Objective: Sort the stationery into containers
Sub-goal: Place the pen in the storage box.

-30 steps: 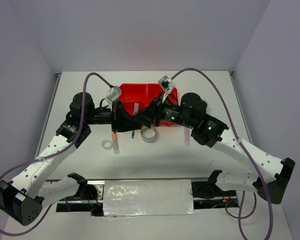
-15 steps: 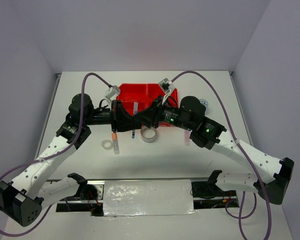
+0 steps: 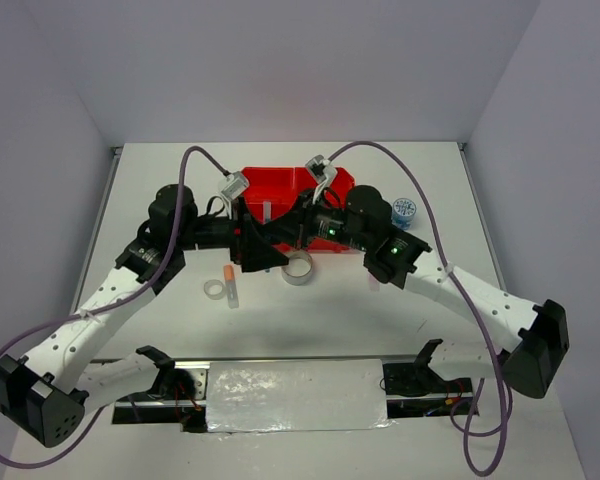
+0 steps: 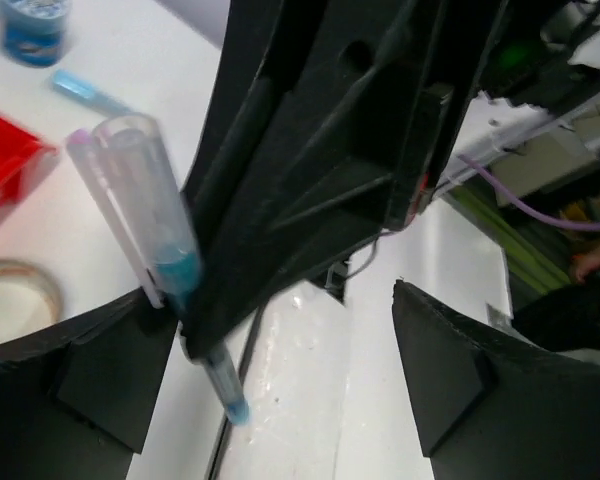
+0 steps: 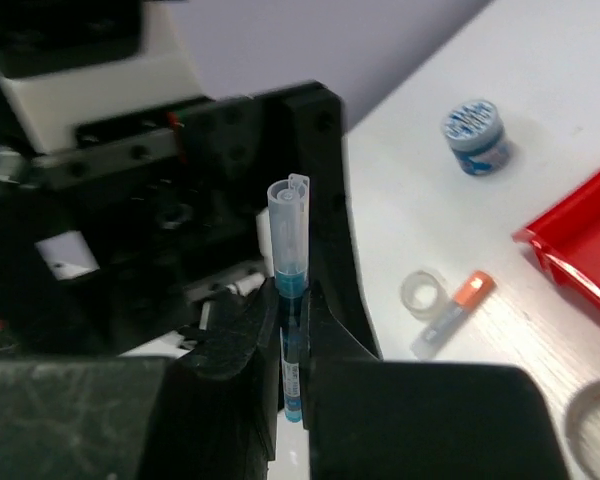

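Blue pen (image 5: pixel 290 255) (clear-capped) now pinched by right gripper (image 5: pixel 292 318); left gripper (image 4: pixel 280 360), closed earlier, stands spread either side of it. Both hang over the red tray (image 3: pixel 270 185) at its near edge; table (image 3: pixel 150 200) bare toward its left edge.

The left jaws have sprung wide apart around the blue pen (image 5: pixel 291 290), while the right jaws have closed onto its barrel. In the top view the right arm has swung toward the frame's left, fully uncovering a blue-patterned tub (image 3: pixel 404 210) to the right of the red tray (image 3: pixel 275 183)
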Robot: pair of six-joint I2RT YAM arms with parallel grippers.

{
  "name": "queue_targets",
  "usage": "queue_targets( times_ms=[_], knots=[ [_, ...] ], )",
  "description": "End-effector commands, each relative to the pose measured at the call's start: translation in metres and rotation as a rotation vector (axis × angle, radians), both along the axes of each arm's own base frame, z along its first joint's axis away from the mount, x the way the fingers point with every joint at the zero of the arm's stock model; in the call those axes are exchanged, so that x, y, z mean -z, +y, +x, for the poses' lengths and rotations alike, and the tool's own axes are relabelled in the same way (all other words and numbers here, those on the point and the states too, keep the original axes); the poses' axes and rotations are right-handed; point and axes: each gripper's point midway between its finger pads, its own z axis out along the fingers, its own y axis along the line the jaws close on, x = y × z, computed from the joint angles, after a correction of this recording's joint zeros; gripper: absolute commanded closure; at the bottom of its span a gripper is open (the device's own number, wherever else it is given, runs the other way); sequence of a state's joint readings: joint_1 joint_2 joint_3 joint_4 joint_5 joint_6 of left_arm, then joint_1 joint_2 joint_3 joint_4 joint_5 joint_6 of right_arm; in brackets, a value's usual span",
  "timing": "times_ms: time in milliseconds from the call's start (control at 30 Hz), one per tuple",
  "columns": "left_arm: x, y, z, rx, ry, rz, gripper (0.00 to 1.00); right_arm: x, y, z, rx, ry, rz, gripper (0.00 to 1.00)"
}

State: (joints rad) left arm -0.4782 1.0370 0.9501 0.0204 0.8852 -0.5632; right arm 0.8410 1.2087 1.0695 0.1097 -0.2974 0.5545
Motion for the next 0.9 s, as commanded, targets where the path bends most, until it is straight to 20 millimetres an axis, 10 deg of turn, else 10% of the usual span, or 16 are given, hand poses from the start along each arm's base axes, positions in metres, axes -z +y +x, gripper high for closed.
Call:
queue_targets(
  times_ms=[0,167,300,500,867],
  knots=[
    [0.001,0.012,0.029,-0.175,-0.036,0.114,0.01,0.017,-0.025,0.038,0.071,-0.044,-0.109,1.00],
    [0.065,0.062,0.076,-0.562,0.107,0.425,0.01,0.071,-0.071,0.109,0.193,-0.165,-0.477,1.00],
    [0.096,0.099,0.074,-0.722,0.181,0.574,0.01,0.112,-0.098,0.145,0.239,-0.259,-0.785,1.00],
    [0.102,0.096,0.054,-0.643,0.177,0.566,0.01,0.158,-0.127,0.199,0.297,-0.387,-1.145,1.00],
    [0.109,0.093,0.029,-0.573,0.180,0.515,0.01,0.212,-0.097,0.200,0.117,-0.334,-1.129,0.98]
  ],
)
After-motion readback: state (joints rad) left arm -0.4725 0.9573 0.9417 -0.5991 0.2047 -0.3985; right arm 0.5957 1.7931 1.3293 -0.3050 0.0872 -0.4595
